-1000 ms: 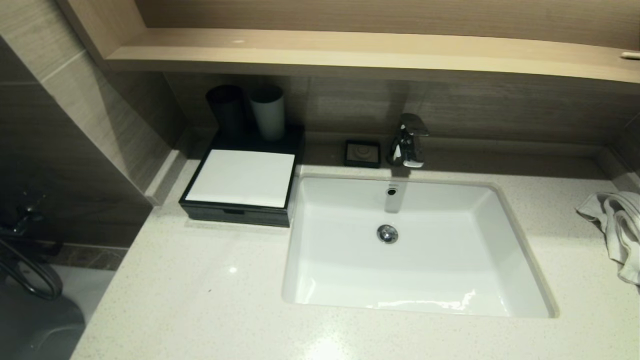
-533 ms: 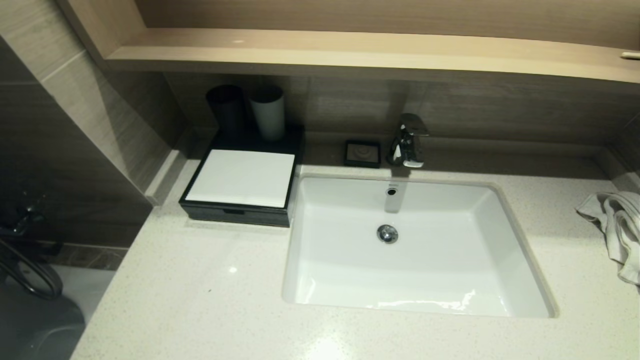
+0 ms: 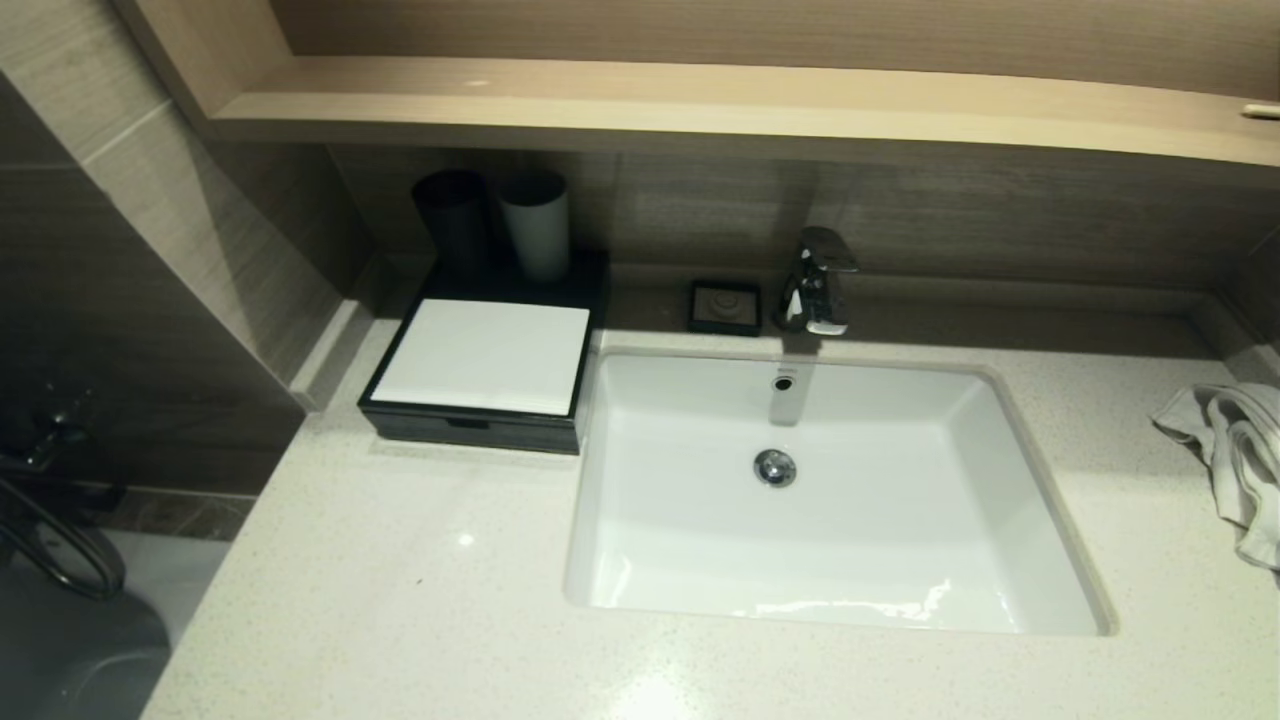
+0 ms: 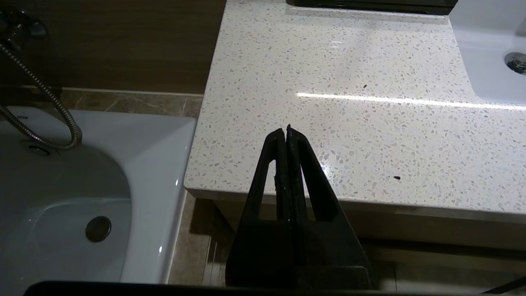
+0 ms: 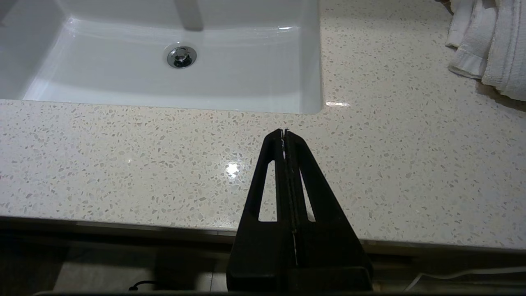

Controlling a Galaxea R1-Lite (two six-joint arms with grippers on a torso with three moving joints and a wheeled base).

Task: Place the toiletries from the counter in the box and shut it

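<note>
Although the task names toiletries, no packets show on the counter (image 3: 400, 600), and the box (image 3: 485, 375) sits shut at the back left, beside the basin (image 3: 830, 500), drawer front facing the robot. The left gripper (image 4: 286, 133) and right gripper (image 5: 284, 135) hang clenched and empty at the counter's near edge. The left arm judges nearer the box, which lies well ahead of it.

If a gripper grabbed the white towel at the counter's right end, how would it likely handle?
The towel lies crumpled in soft folds, so it would probably sag and drape rather than hold shape. Pushed along the speckled counter, it would likely bunch up instead of sliding whole.
</note>
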